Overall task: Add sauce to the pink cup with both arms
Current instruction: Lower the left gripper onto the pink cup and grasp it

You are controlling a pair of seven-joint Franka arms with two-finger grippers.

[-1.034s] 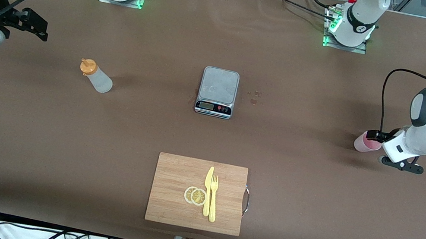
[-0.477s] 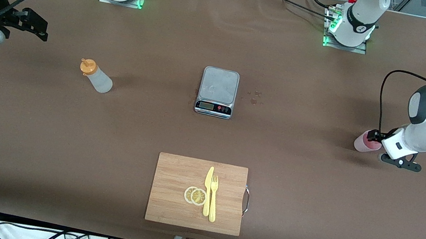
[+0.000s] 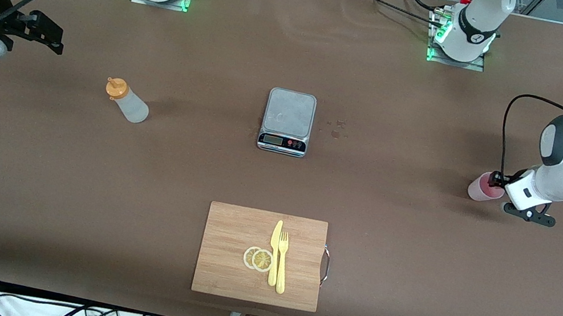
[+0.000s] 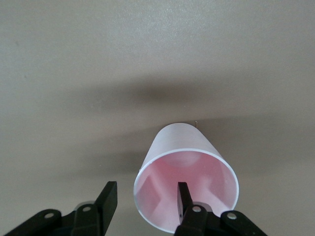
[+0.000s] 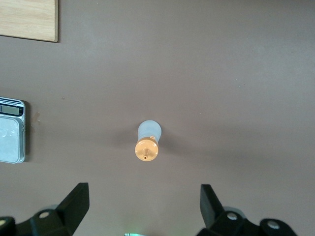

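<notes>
Black fingers of the left gripper (image 4: 142, 201) straddle the rim of the small pale pink plastic cup (image 4: 186, 177), one inside, not yet clamped. Right gripper (image 5: 142, 204) waits spread above the upright translucent orange-capped sauce bottle (image 3: 127, 101). Pouring remains undone.

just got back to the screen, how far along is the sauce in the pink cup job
Early. Nothing is finished yet: the pink cup looks empty. In hand: the left gripper straddles the cup's rim at the left arm's end of the table, one finger inside, not yet pinching the wall. The open right gripper hangs over the sauce bottle, which stands untouched. Left: grasping both, bringing them together, squeezing.
</notes>
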